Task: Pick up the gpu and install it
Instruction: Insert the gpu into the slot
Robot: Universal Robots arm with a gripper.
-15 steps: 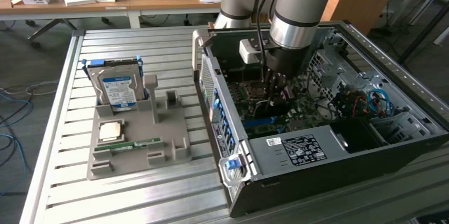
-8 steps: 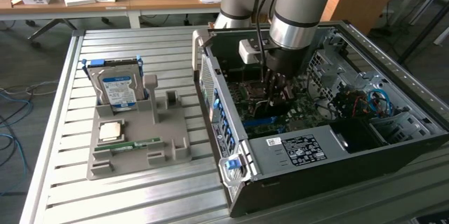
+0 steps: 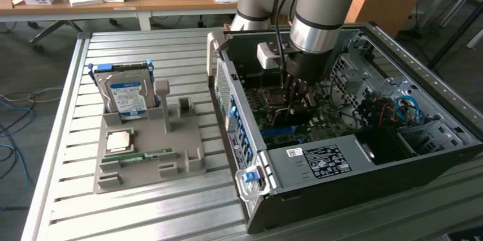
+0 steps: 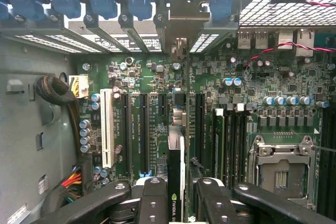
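Your claw [image 4: 178, 195] pinches the gpu [image 4: 177, 166] between its black fingers [image 4: 152, 203] deep inside the open computer case [image 3: 347, 196], jaws pressed onto the card's thin faces rather than standing spread. Outside the case, on the exterior view's left of it, the grey parts tray [image 3: 151, 162] carries the blue-labelled hard drive [image 3: 126, 97] standing upright and the green memory stick [image 3: 139, 155] lying flat. The card itself is in your grip inside the case, so you can count the pickup as done. There the arm [image 3: 320, 9] comes down from above and holds the card on edge over the motherboard [image 4: 152, 77], in line with a black expansion slot that lies between the white slot [image 4: 107, 127] and the CPU socket [image 4: 281, 166]. The card's long axis runs along that slot toward the case's rear wall. Its silvery end bracket [image 4: 186, 9] points at the row of blue retaining clips [image 4: 102, 1] there, and the opposite end sits between your fingers. Whether the edge connector has gone home in the slot cannot be told. With the claw clamped on the card, judge the installation as under way, not finished.
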